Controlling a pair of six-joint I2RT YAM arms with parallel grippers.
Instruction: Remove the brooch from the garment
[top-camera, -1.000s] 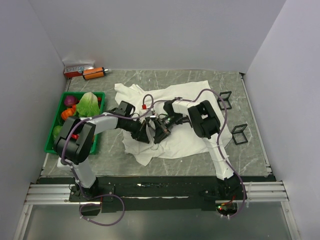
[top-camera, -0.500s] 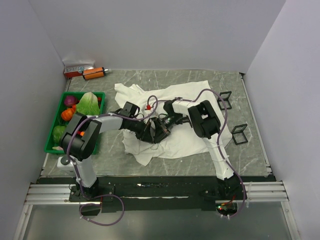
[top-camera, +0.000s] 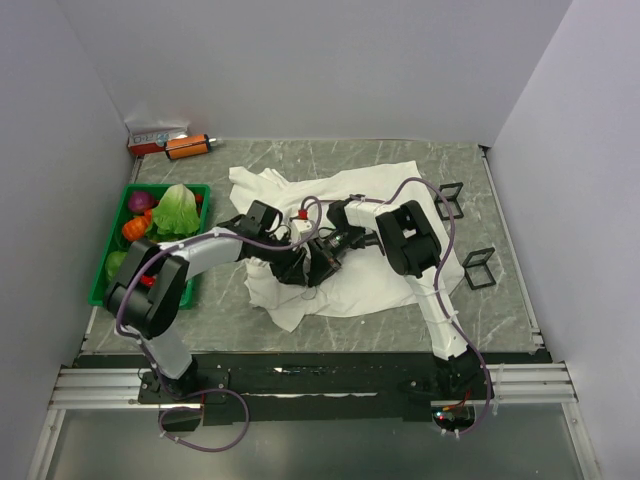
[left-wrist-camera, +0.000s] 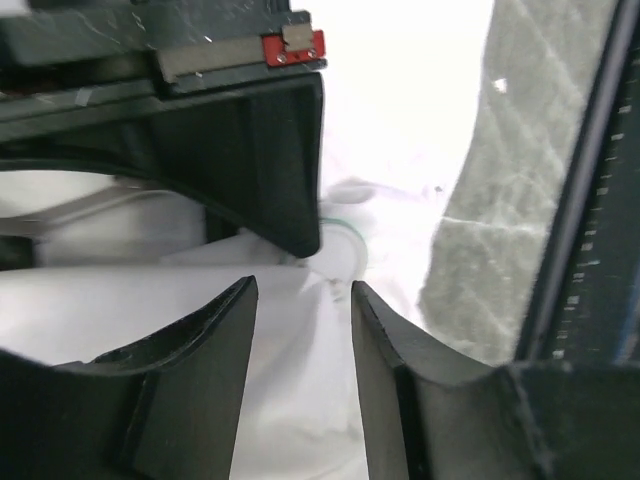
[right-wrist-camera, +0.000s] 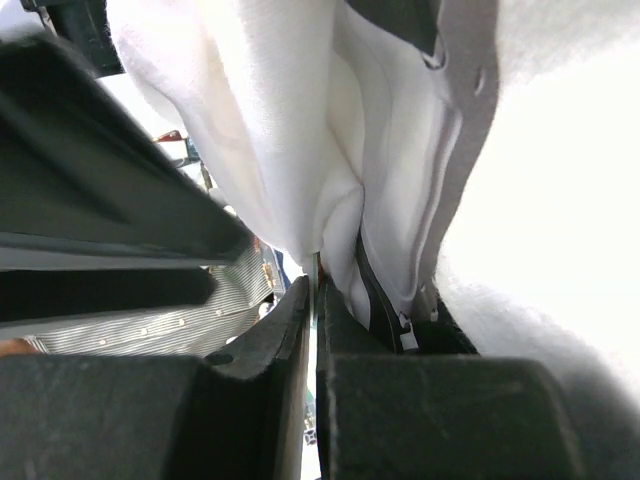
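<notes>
The white garment (top-camera: 385, 185) lies crumpled in the middle of the table. Both grippers meet over its near-left part. My right gripper (top-camera: 314, 260) is shut, its fingertips (right-wrist-camera: 316, 285) pinching a thin green-edged piece with a hint of orange, the brooch (right-wrist-camera: 318, 268), at a fold of garment (right-wrist-camera: 290, 120). In the left wrist view this shows as a small round disc (left-wrist-camera: 343, 252) at the tip of the right finger (left-wrist-camera: 270, 160). My left gripper (top-camera: 293, 268) is open, its jaws (left-wrist-camera: 303, 290) apart over white cloth (left-wrist-camera: 290, 380), just short of the disc.
A green crate (top-camera: 102, 290) of toy vegetables stands at the left. An orange-and-black cylinder (top-camera: 187, 146) and a small box (top-camera: 155, 134) lie at the back left. Two black frames (top-camera: 450, 200) (top-camera: 479, 268) lie right of the garment.
My left arm has shifted a little, keeping its gripper close against the right gripper. The right gripper has stayed in place on the garment.
</notes>
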